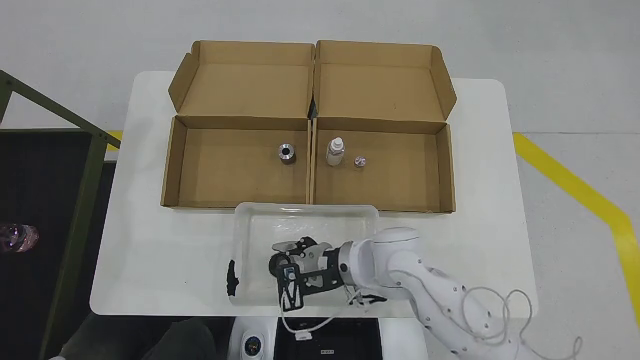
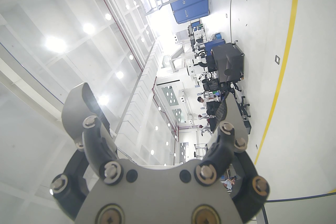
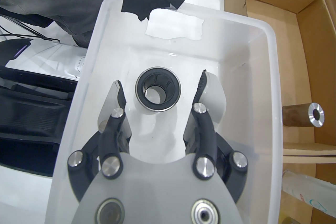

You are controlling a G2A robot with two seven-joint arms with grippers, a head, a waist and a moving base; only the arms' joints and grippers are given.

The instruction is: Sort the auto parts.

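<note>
A black ring-shaped bearing sleeve [image 3: 158,92] with a metal rim lies on the floor of the white plastic bin [image 3: 265,78]. My right gripper [image 3: 160,78] hangs inside the bin, open, one fingertip on either side of the sleeve and not touching it. From above, that gripper [image 1: 291,265] sits low in the left half of the bin [image 1: 255,222], its arm coming in from the lower right. My left gripper [image 2: 155,91] is open and holds nothing, aimed out across the hall, tilted slightly up.
Two open cardboard boxes stand behind the bin. The left box [image 1: 190,165] holds a metal cylinder [image 1: 287,152] [image 3: 303,114]. The right box [image 1: 440,165] holds a white bottle [image 1: 336,151] and a small part [image 1: 361,160]. Black tape [image 3: 149,3] marks the bin's rim.
</note>
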